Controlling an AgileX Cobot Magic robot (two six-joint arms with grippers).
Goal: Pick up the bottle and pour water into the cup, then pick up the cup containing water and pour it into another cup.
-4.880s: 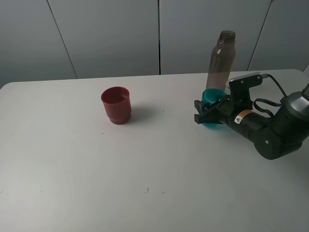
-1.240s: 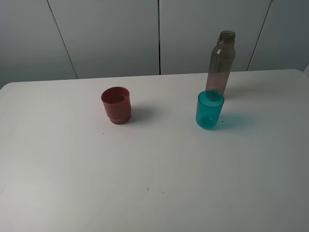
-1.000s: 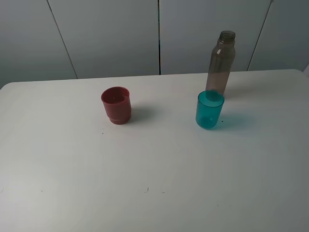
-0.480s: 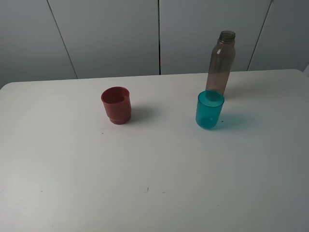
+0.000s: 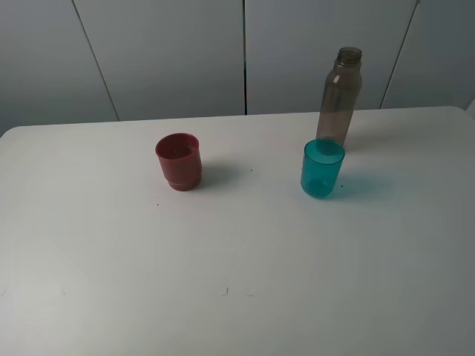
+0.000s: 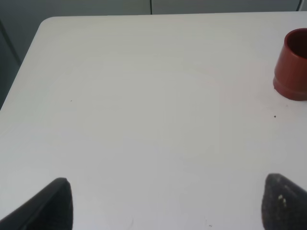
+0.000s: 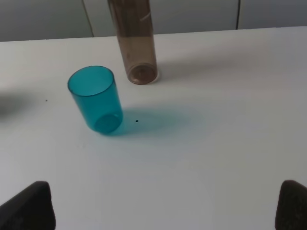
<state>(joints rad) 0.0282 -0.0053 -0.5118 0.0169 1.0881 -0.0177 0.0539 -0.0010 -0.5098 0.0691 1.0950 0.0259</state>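
Since the earliest frame, the right arm has been withdrawn from the high view; nothing has shifted over the last second. At that earlier time the teal cup (image 5: 323,168) was flanked by the right pincer; it is now left standing free and upright on the tabletop (image 5: 237,282), just in front of the bottle (image 5: 340,96), close to it but apparently not touching. The red cup (image 5: 178,161) stands well apart, towards the left side.

Pincer state: the right pincer (image 7: 165,203) is spread wide and empty, only two dark fingertips (image 7: 29,206) being seen at the frame corners. The left pincer (image 6: 168,203) is likewise seen wide apart, with nothing between its tips.

Risks, as judged:
- The bottle is tall, slim and uncapped, so a glancing approach could tip it and knock over the teal cup just beside it.
- The gap between bottle and cup is narrow; a finger passed between them could drag the cup.
- The teal cup is light and smooth-sided, so it may slide or be squeezed out of a loose grip.

View comparison: the high view alone shows all three vessels and the bottle's threaded neck. The right wrist view cuts off the bottle's top, but shows the gap at the bases. Whether either cup holds water cannot be read with confidence. The left wrist view shows only the red cup and bare tabletop.
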